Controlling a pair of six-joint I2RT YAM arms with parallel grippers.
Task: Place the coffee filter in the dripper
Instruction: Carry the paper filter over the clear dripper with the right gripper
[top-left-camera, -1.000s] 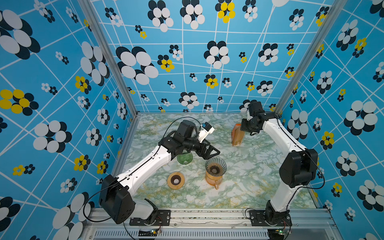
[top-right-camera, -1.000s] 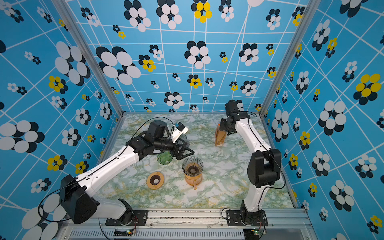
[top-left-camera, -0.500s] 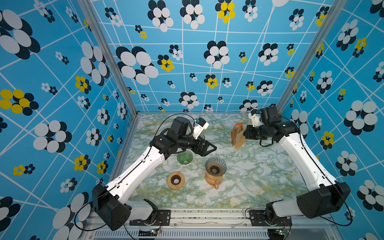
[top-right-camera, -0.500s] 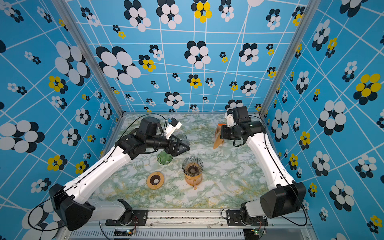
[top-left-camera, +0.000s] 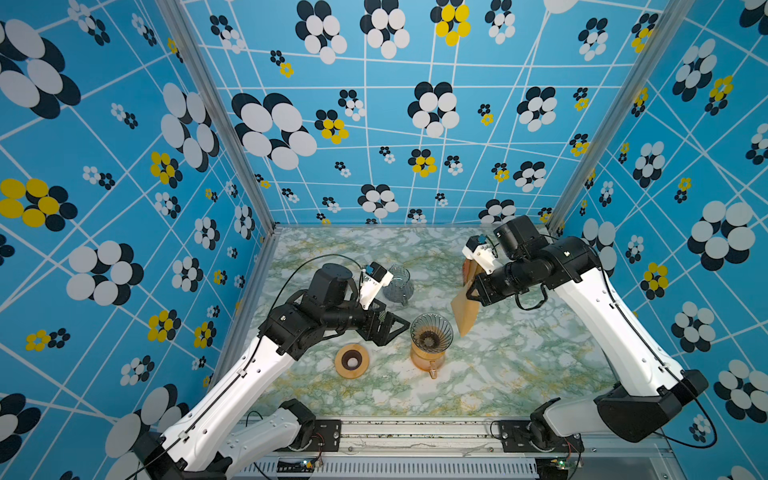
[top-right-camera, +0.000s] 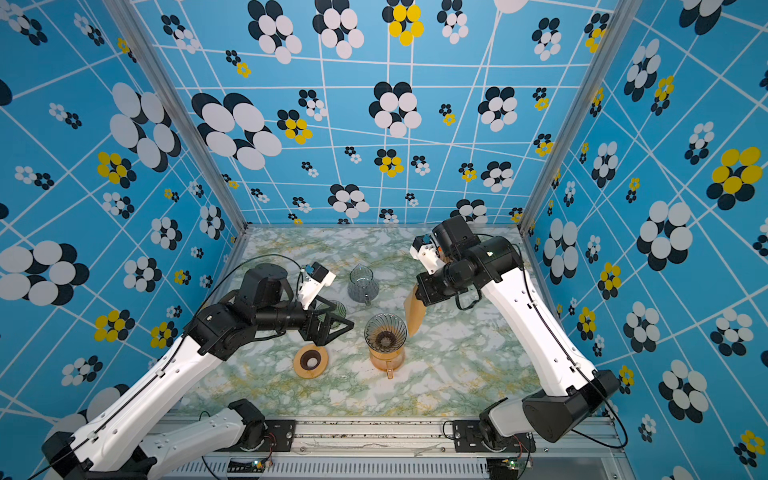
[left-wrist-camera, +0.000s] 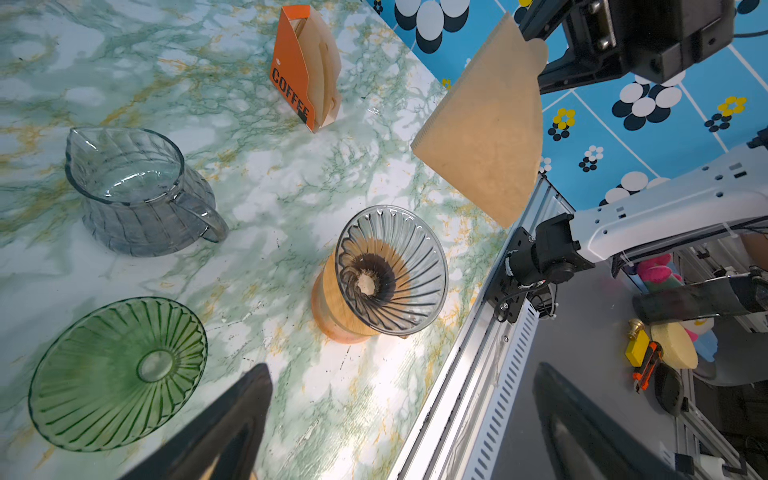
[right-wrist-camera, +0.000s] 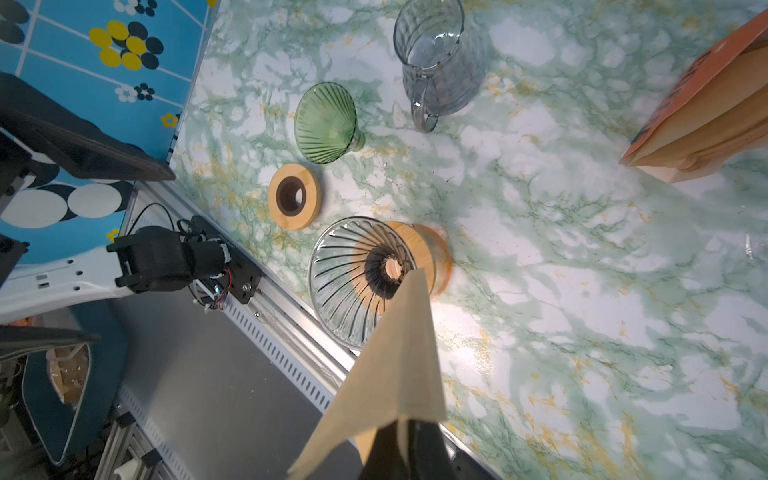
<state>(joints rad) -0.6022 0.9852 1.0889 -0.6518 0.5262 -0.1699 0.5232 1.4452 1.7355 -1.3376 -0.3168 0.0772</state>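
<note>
The coffee filter (top-left-camera: 465, 309) (top-right-camera: 414, 313) is a flat brown paper cone, and it hangs point down from my right gripper (top-left-camera: 471, 293) (top-right-camera: 417, 297), which is shut on its upper edge. It hangs just right of the dripper (top-left-camera: 431, 332) (top-right-camera: 385, 330), a clear ribbed glass funnel on an amber base. In the right wrist view the filter (right-wrist-camera: 399, 361) stretches from my gripper (right-wrist-camera: 401, 428) toward the dripper (right-wrist-camera: 353, 278). My left gripper (top-left-camera: 395, 328) (left-wrist-camera: 401, 370) stands open and empty just left of the dripper (left-wrist-camera: 390, 270). The left wrist view shows the filter (left-wrist-camera: 486, 137) raised above the table.
A grey glass pitcher (top-left-camera: 398, 284) (left-wrist-camera: 137, 191) stands behind the dripper. A green glass dripper (left-wrist-camera: 118, 374) (right-wrist-camera: 328, 122) sits under my left arm. A wooden ring (top-left-camera: 352, 360) lies front left. An orange filter box (left-wrist-camera: 305, 66) (right-wrist-camera: 706, 124) stands at the back right.
My right gripper has carried the filter from the orange box at the back forward to just beside the dripper. My left gripper has shifted slightly forward and stays open.
</note>
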